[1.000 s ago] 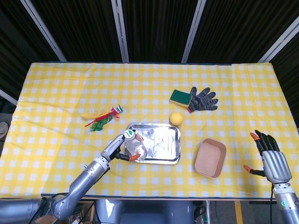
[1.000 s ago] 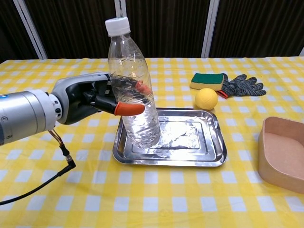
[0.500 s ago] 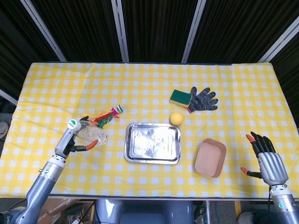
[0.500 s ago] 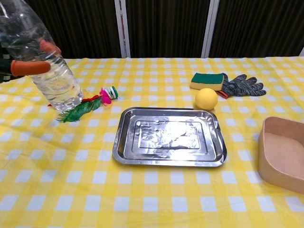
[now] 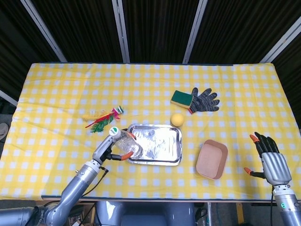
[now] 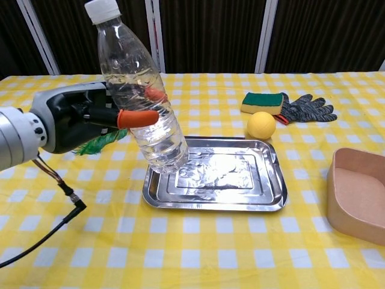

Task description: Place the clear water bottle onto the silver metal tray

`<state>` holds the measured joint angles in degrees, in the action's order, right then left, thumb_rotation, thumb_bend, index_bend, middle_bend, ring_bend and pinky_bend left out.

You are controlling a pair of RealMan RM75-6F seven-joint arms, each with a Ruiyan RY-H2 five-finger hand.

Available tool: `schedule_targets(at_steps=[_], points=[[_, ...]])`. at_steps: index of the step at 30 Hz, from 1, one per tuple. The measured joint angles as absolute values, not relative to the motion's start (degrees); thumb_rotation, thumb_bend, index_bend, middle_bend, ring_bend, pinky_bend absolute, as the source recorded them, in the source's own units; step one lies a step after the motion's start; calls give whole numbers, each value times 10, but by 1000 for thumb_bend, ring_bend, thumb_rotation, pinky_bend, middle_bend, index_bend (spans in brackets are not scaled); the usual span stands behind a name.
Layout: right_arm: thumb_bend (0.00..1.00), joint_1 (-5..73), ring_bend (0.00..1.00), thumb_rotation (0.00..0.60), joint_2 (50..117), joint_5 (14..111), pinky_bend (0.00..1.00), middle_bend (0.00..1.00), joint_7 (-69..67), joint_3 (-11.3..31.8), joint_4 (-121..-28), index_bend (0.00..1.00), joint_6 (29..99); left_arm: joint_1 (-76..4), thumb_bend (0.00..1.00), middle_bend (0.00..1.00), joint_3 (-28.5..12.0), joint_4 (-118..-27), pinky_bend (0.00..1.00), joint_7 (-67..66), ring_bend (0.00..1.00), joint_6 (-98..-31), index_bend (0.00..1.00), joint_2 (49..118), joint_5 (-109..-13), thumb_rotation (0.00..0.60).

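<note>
My left hand (image 6: pixel 78 117) (image 5: pixel 106 149) grips a clear water bottle (image 6: pixel 141 102) (image 5: pixel 124 145) with a white cap around its middle. The bottle is tilted, cap toward the left, and its base hangs over the left edge of the silver metal tray (image 6: pixel 240 183) (image 5: pixel 162 143); whether it touches the tray I cannot tell. My right hand (image 5: pixel 269 157) is open at the table's front right corner, far from the tray, and shows only in the head view.
A yellow ball (image 6: pixel 261 125) lies just behind the tray, with a green sponge (image 6: pixel 261 102) and a dark glove (image 6: pixel 307 108) further back. A tan bowl (image 6: pixel 358 192) sits right of the tray. A feather toy (image 5: pixel 103 118) lies at the left.
Half a second ago my left hand held the bottle at the left part of the tray; it has moved slightly left and up, bringing the bottle's base over the tray's left edge. The right hand barely shifted.
</note>
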<state>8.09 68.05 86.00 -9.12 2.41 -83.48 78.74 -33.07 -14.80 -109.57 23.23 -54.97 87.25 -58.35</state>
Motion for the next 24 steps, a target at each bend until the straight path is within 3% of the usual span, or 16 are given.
schedule_targets(at_steps=[7,11,14,19,24], points=[[49,82,0,600,685,868,0,0,-79,19,-840,54,787,-290,468,470,-159,-1120,0,249,0,-576,520,773,-585,600],[49,84,0,600,688,867,0,0,-70,18,-843,54,782,-245,469,471,-161,-1115,0,323,0,-583,520,685,-614,600],[49,84,0,600,689,864,0,0,-67,19,-846,54,782,-225,469,470,-159,-1094,0,384,0,-573,520,660,-640,600],[49,84,0,600,686,860,0,0,-73,21,-845,54,783,-234,470,469,-155,-1057,0,409,0,-541,520,686,-657,600],[49,83,0,600,683,854,0,0,-90,24,-837,54,781,-279,472,470,-158,-1038,0,353,0,-523,521,771,-629,600]])
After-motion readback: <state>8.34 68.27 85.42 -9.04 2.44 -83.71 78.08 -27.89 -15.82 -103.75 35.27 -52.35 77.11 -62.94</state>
